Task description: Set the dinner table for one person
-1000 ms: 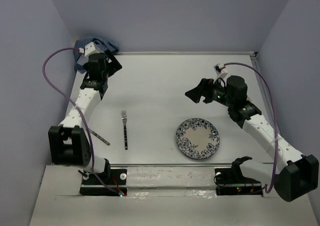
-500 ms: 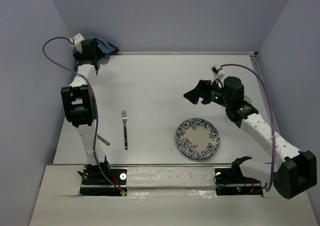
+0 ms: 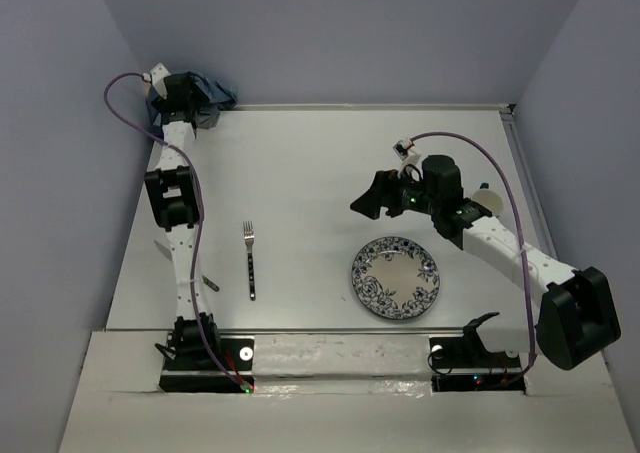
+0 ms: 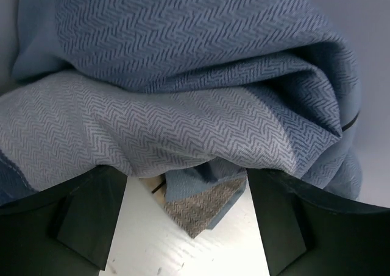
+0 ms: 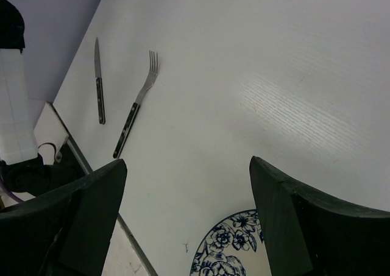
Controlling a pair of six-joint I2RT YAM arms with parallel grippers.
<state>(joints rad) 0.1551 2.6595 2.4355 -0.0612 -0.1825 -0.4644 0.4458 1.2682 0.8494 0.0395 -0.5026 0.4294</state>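
The white dinner table [image 3: 320, 163] holds a blue floral plate [image 3: 395, 278] at the near right, a fork [image 3: 250, 260] at the near left and a knife [image 3: 208, 281] partly hidden behind my left arm. A crumpled blue-and-tan cloth [image 3: 219, 94] lies in the far left corner. My left gripper [image 3: 200, 106] is at the cloth. In the left wrist view the cloth [image 4: 183, 87] fills the frame and the open gripper [image 4: 183, 181] has a folded corner between its fingers. My right gripper [image 3: 368, 199] is open and empty above the table beyond the plate. Its wrist view shows the gripper [image 5: 187, 166], the plate [image 5: 234, 254], the fork [image 5: 137, 102] and the knife [image 5: 99, 87].
Purple-grey walls close the table on the left, far and right sides. A white round object [image 3: 490, 201] shows partly behind my right arm. The arm bases stand on a ledge [image 3: 340, 353] along the near edge.
My left arm has stretched out to the far left corner, bringing its gripper up to the cloth. My right gripper has moved left, toward the table's middle.
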